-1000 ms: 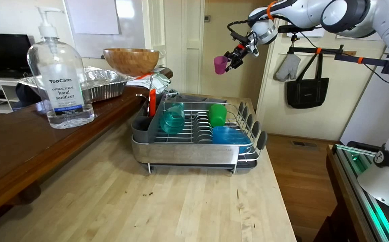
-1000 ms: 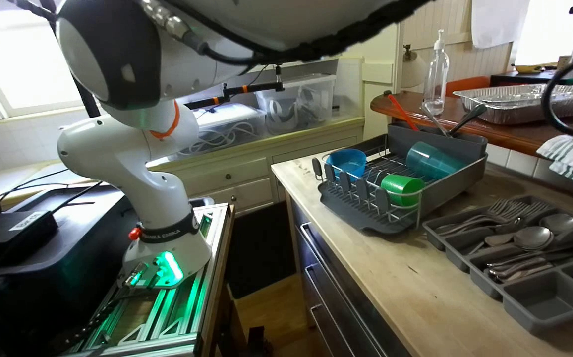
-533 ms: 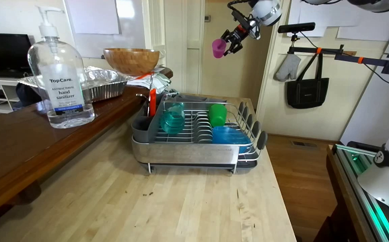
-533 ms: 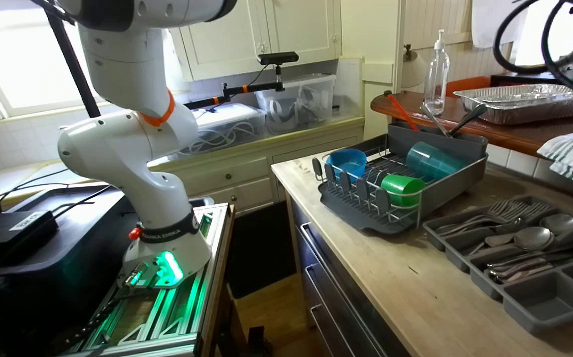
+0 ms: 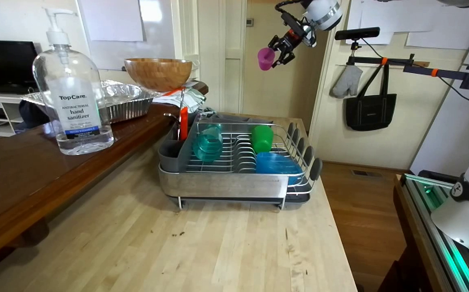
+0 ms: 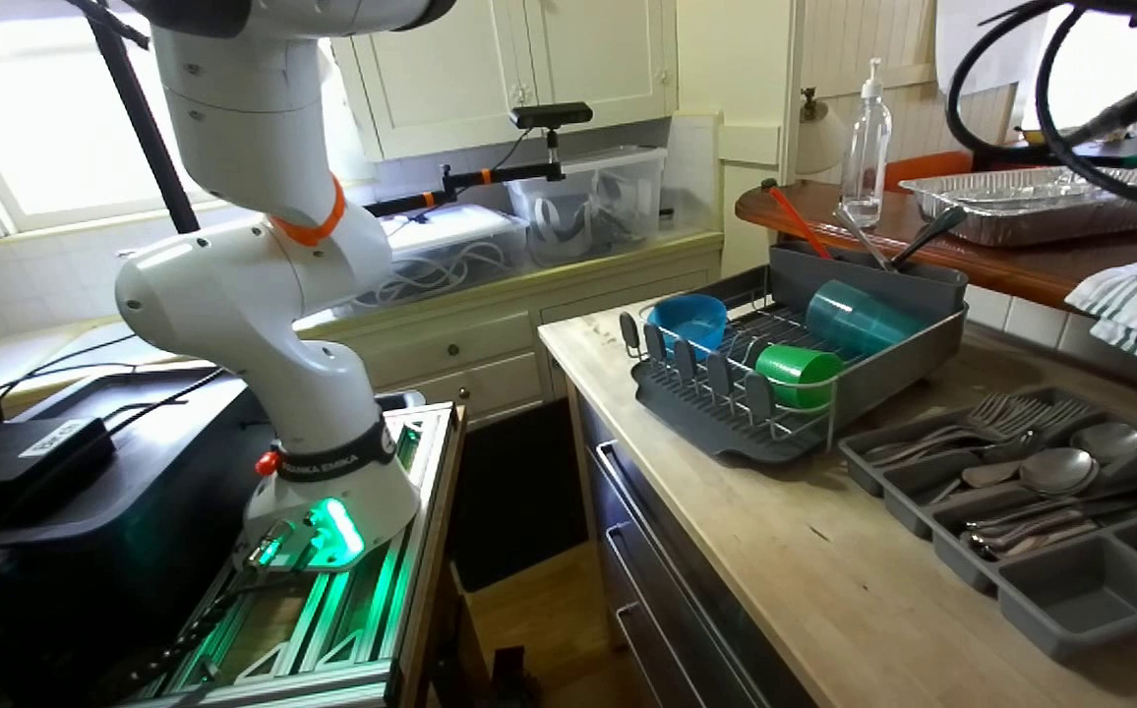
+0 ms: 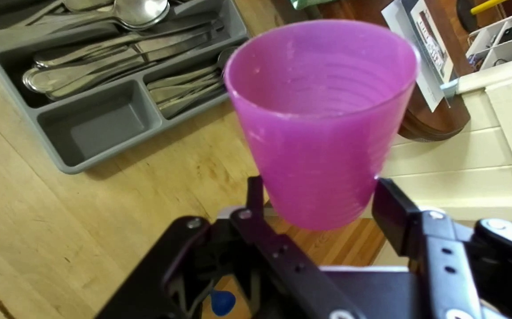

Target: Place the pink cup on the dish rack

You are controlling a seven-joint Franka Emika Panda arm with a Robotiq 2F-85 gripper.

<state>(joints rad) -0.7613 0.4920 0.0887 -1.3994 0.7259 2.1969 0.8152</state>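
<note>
Gripper (image 7: pixel 319 192) had the pink cup (image 5: pixel 265 59) clamped. In an exterior view the cup rose over the last second, then nearly levelled off, well above the dish rack (image 5: pixel 224 186), likely beyond its far edge. Clearance looked gained; traverse and lowering remained.

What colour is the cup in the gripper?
Magenta-pink, all over what shows. The cup between the fingers of the gripper shows best in the wrist view.

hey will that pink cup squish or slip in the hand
The pink cup might flex when squeezed, since its wall looks thin. It looks like plastic, so it's probably light. Held toward its narrower end, it could slip from the hand.
</note>
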